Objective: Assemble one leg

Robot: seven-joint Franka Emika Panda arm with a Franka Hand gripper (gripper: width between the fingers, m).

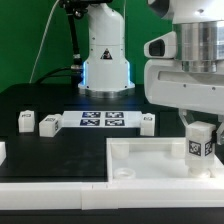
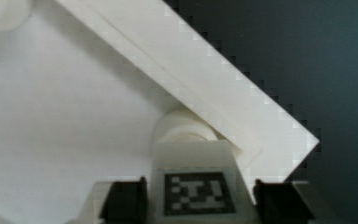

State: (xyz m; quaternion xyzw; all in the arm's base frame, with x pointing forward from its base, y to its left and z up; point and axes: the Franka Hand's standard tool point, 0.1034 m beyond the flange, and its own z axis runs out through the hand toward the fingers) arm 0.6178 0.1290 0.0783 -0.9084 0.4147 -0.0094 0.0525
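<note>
My gripper point(image 1: 201, 140) is opening around a leg point(image 1: 200, 141), a small white block with a marker tag on its face, which is upright over the near right corner of the large white tray panel point(image 1: 150, 160). In the wrist view the leg point(image 2: 197, 180) sits between my two dark fingers point(image 2: 126, 198), tag up, above the tray's raised rim point(image 2: 211, 80). Three more legs lie on the black table: two at the exterior view's left point(image 1: 26, 121) point(image 1: 47, 124) and one beside the marker board point(image 1: 148, 124).
The marker board point(image 1: 101, 122) lies flat behind the tray. The robot's white base point(image 1: 105, 60) stands at the back. A round hole point(image 1: 122, 173) shows in the tray's near corner. A white edge runs along the table's front.
</note>
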